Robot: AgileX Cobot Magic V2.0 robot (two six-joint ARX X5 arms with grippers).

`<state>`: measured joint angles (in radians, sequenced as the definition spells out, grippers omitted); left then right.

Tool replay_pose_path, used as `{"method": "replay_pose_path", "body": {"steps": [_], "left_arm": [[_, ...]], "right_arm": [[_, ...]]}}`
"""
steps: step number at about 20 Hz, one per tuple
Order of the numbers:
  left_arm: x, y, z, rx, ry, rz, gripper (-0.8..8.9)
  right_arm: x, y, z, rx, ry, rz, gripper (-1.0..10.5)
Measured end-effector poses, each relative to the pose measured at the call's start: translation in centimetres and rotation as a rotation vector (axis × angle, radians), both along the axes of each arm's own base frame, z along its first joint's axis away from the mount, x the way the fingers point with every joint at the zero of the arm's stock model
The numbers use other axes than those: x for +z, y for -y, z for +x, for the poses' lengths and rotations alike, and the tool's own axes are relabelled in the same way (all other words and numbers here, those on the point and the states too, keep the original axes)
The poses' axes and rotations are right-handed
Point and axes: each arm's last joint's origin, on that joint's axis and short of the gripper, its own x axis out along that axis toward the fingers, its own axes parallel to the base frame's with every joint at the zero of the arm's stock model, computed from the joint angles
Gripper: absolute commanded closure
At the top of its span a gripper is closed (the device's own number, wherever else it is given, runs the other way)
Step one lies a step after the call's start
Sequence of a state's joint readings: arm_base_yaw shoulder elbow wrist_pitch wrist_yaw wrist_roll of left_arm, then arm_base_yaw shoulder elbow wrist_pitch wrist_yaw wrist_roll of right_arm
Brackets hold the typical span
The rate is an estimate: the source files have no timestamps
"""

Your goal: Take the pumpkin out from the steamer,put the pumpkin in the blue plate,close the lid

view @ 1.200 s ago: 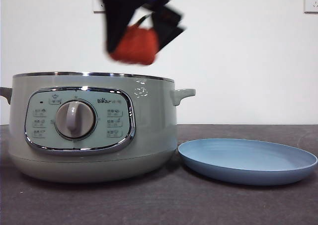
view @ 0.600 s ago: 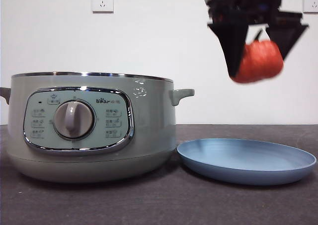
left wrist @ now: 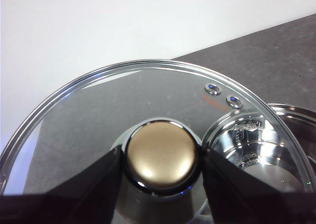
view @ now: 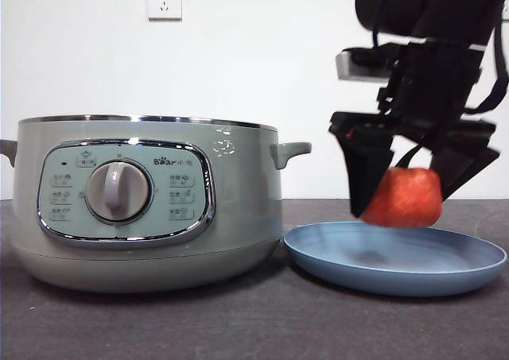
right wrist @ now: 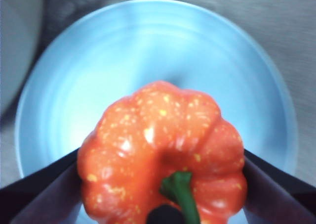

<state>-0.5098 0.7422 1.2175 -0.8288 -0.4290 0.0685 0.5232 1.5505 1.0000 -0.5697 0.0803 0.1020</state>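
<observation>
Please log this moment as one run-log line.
right pincer: holding ribbed orange pumpkin over light-blue plate | left pincer: holding glass lid

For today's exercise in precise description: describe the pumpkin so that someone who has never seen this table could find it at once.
Find the big pale green steamer, then look to the light blue plate beside it. Just above that plate hangs the pumpkin, clamped between the black jaws of the right gripper. It is the only orange-red thing there, ribbed and squat, with a curved green stem.
</observation>
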Motion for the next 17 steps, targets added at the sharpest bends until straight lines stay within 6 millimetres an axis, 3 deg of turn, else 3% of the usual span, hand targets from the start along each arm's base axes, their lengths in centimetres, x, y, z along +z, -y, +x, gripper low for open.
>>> {"method": "replay_pose_path", "body": {"steps": [4, 11, 17], "left_arm": [[0.0, 0.0, 0.0, 0.001, 0.001, 0.000, 8.21], [-0.1, 0.3, 0.3, -0.027, -0.015, -0.003, 8.21], [-0.8, 1.4, 2.0, -0.096, -0.085, 0.002, 8.21]], "right_arm": [[-2.0, -0.4, 0.6, 0.003, -0.057, -0.031, 9.0], [-2.7, -0.4, 0.7, 0.002, -0.082, -0.046, 4.2], [-2.6, -0.4, 0.8, -0.011, -0.073, -0.033, 4.0]]}}
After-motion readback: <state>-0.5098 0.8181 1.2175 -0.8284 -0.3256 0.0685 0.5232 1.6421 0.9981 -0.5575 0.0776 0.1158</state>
